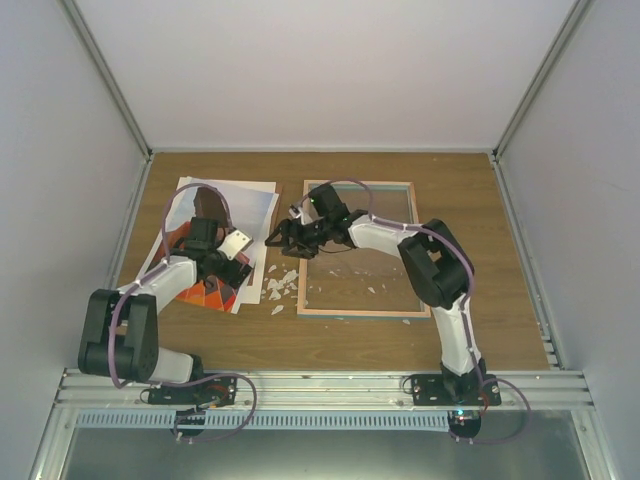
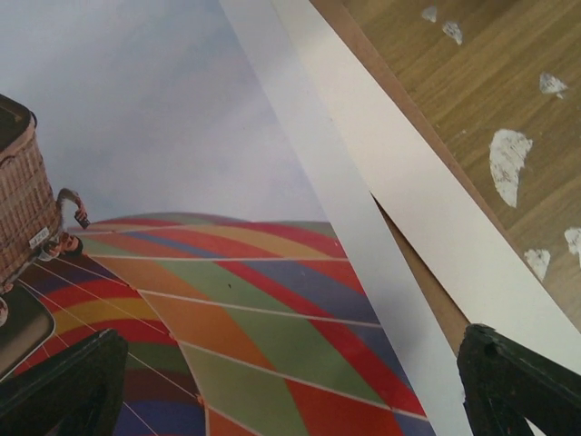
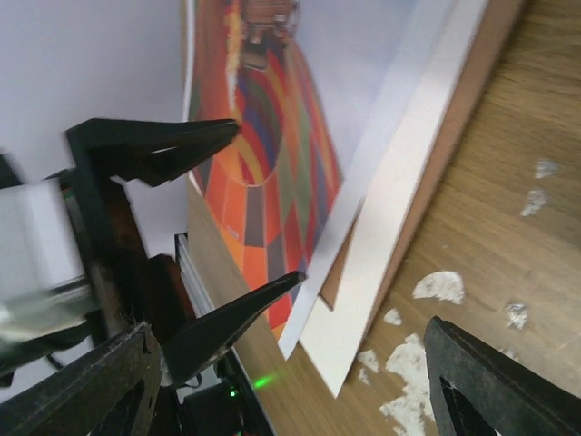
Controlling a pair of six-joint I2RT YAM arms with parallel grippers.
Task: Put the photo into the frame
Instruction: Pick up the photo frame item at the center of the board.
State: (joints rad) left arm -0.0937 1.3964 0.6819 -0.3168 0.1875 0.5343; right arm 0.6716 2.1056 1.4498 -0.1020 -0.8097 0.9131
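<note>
so the striped hot-air-balloon paper print (image 2: 182, 136) lies flat at the left of the top view, long side running up-down, right under the left gripper (image 2: 290, 341), jaws wide. The thin wood-edged rectangular frame (image 1: 365, 313) sits just right of it. The right gripper (image 3: 286, 331), spread and empty, hangs between them.

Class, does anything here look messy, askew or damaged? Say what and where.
White flakes litter the table between the photo and the frame, some inside the frame, like torn debris. The sheets under the photo lie fanned askew.
</note>
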